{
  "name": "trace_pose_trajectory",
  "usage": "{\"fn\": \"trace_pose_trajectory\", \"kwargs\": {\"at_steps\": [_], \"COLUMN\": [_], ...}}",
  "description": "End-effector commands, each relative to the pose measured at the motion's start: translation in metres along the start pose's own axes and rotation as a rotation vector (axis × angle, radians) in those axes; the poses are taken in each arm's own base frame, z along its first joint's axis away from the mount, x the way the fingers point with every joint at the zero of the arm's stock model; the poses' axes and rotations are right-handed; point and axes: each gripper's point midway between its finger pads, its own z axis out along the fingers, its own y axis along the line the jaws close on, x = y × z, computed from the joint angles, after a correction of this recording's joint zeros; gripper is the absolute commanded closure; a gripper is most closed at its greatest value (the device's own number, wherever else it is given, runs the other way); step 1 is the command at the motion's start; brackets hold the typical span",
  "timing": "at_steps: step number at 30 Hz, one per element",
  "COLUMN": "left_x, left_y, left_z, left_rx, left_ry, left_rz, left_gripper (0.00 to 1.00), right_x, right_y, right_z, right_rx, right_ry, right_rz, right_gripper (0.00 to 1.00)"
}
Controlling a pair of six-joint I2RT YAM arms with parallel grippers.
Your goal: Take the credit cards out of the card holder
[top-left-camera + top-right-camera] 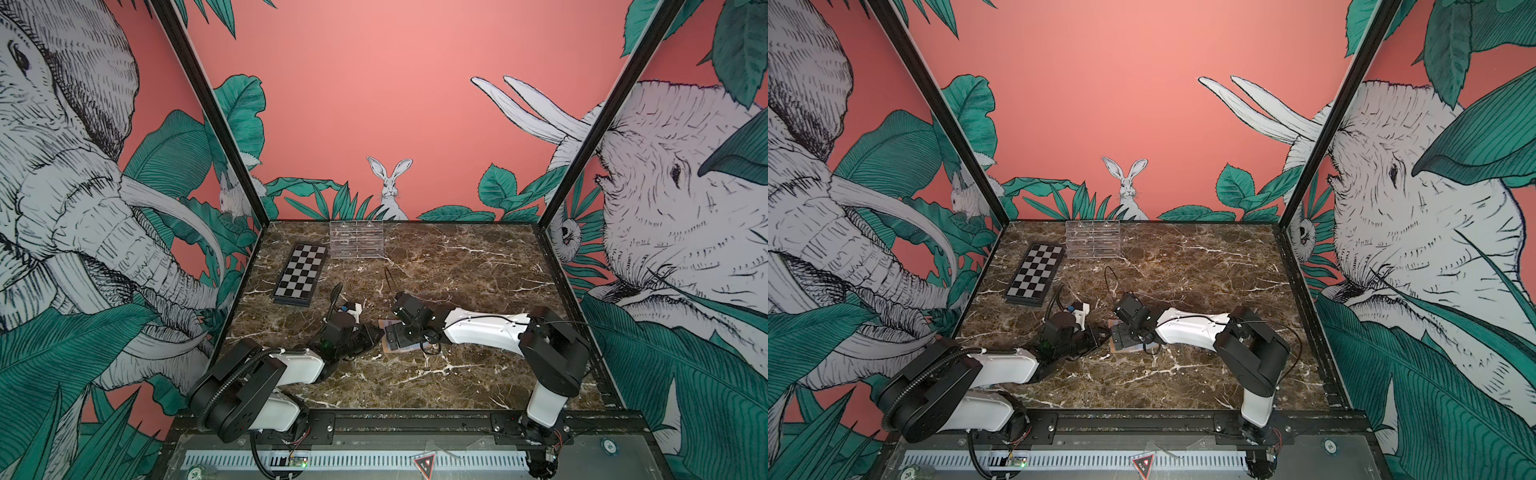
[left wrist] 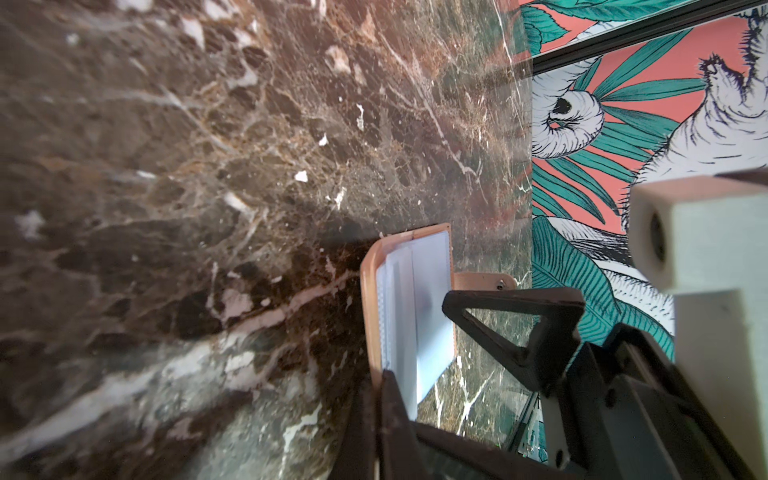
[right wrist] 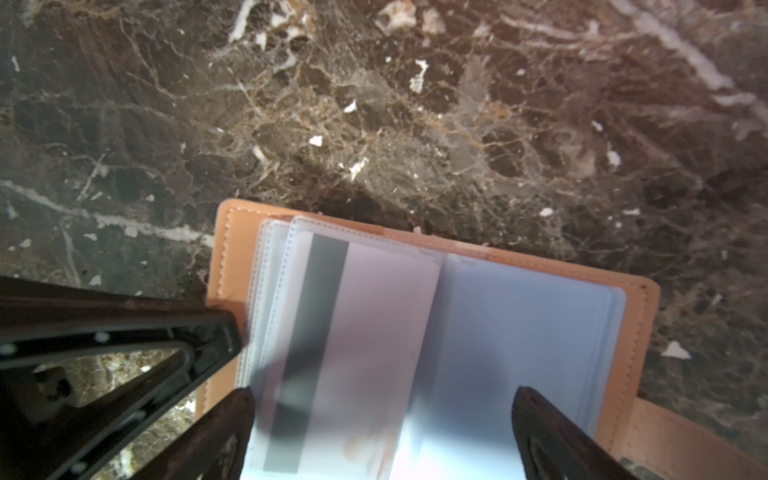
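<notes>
- We saw a brown marble table [image 1: 457, 282] [image 1: 1204, 291] veined in white
- On it, far left, lay a black-and-white chequered board [image 1: 300, 275] [image 1: 1034, 275]
- Just beside the board, at the table's back edge, stood a clear acrylic rack [image 1: 356, 240] [image 1: 1093, 240]
- Nearer the front, about mid-table and well apart from both, we saw the tan card holder [image 3: 636, 332] [image 2: 368, 299] lying open, clear sleeves upward

High stereo overview; wrist cameras close over card holder [image 3: 633, 332]
</notes>
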Motion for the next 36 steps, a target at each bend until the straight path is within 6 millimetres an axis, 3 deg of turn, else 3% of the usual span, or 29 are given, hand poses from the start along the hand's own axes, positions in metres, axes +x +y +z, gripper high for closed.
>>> {"fn": "trace_pose_trajectory", "kwargs": {"at_steps": [1, 12, 20, 36], "left_x": [-0.001, -0.001, 0.0, 0.0], "left_y": [-0.004, -0.003, -0.003, -0.001], "left_z": [-0.002, 0.0, -0.001, -0.003], "left_rx": [0.01, 0.001, -0.001, -0.004], "left_ry": [-0.009, 0.002, 0.002, -0.002], "left_rz": [0.018, 0.026, 0.028, 0.03], "left_gripper": [1.0, 1.0, 1.0, 1.0], "right_x": [0.002, -0.002, -0.013, -0.004], "right_y": [-0.012, -0.027, 0.008, 0.014], "right_z": [-0.001, -0.012, -0.023, -0.004], "right_rx": [0.079, 0.162, -0.05, -0.016], "right_ry": [0.003, -0.013, -0.085, -0.019], "right_rz": [-0.008, -0.01, 0.017, -0.015], "right_gripper": [0.05, 0.08, 0.07, 0.07]}}
